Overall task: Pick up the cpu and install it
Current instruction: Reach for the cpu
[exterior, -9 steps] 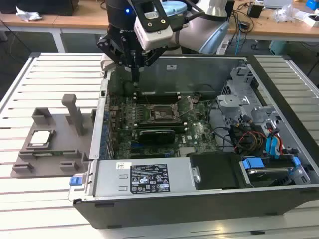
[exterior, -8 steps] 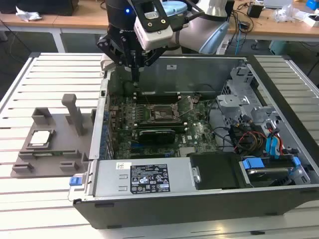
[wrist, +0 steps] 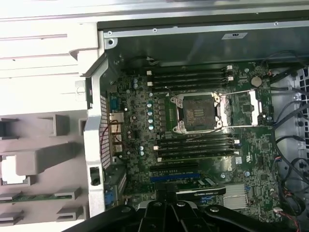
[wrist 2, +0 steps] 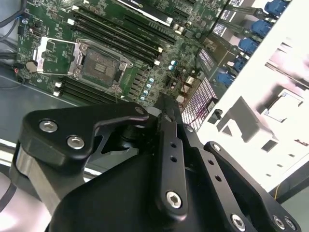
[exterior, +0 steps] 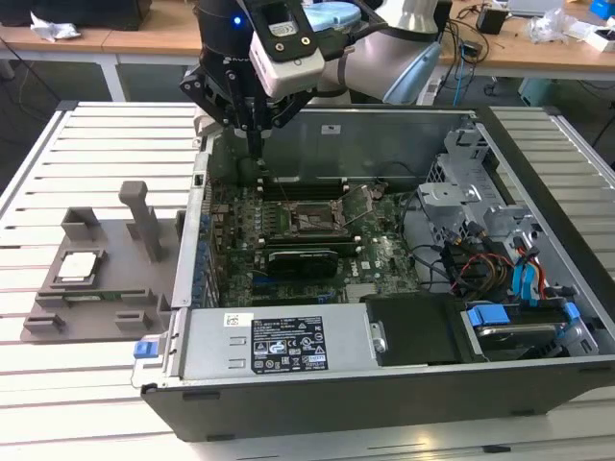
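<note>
Nearest, toward the worktop [exterior: 96, 134] edge on the exterior view's left, the cpu [exterior: 77, 266] lay flat in a recess of the grey tray [exterior: 108, 240], outside the computer case [exterior: 384, 394] and with nothing touching it. The main hazard there, as I judged it, was a poor grip. The chip sat low in its recess, so a claw arriving off-centre could strike the recess wall, tip the chip, or push the whole tray along the slats. The tray's upright post [exterior: 146, 219] stood near the chip and could catch the arm.

Farther in, the socket [exterior: 312, 219] on the motherboard stood open, with its retaining plate swung aside. A chip lowered tilted, or turned the wrong way, would likely bend the contacts.

Farthest, the claw [exterior: 258, 146] hung over the board close to the case's back wall, closed up with nothing in its grip. Any path from there to the tray had to clear the case's side wall, and a low one would risk a collision.

The cpu faced metal top upward. Being square, it had no real long axis. Its sides ran roughly parallel to the tray's edges. Which corner carried the alignment mark could not be told.
</note>
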